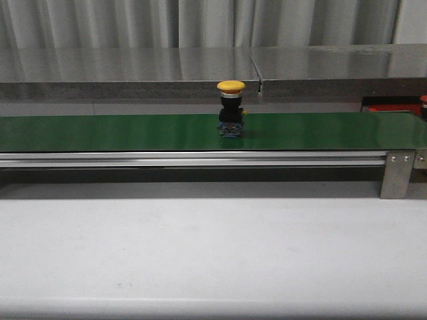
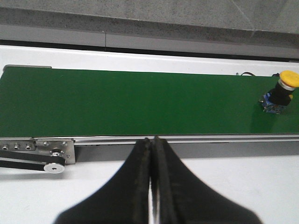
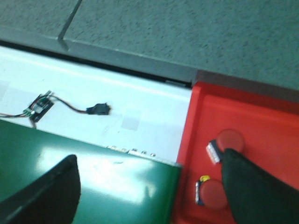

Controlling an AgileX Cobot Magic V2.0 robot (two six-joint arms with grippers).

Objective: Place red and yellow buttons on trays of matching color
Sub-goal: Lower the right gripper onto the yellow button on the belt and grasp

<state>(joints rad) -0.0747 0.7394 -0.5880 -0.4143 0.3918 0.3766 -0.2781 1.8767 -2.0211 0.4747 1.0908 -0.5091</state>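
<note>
A yellow button (image 1: 231,107) with a black and blue body stands upright on the green conveyor belt (image 1: 100,132), near its middle; the left wrist view has the same yellow button (image 2: 282,91) far off to one side. My left gripper (image 2: 152,139) is shut with nothing in it, over the white table just short of the belt's rail. My right gripper (image 3: 149,186) is open and empty above the belt's end, beside the red tray (image 3: 266,116). Two red buttons (image 3: 231,139) (image 3: 212,193) lie in that tray. The yellow tray is out of view.
The belt's metal rail and end bracket (image 1: 397,173) run along the front. A small circuit board with a cable (image 3: 39,106) lies on the white surface behind the belt. A grey ledge (image 1: 133,70) runs along the back. The red tray's edge (image 1: 390,107) shows at far right.
</note>
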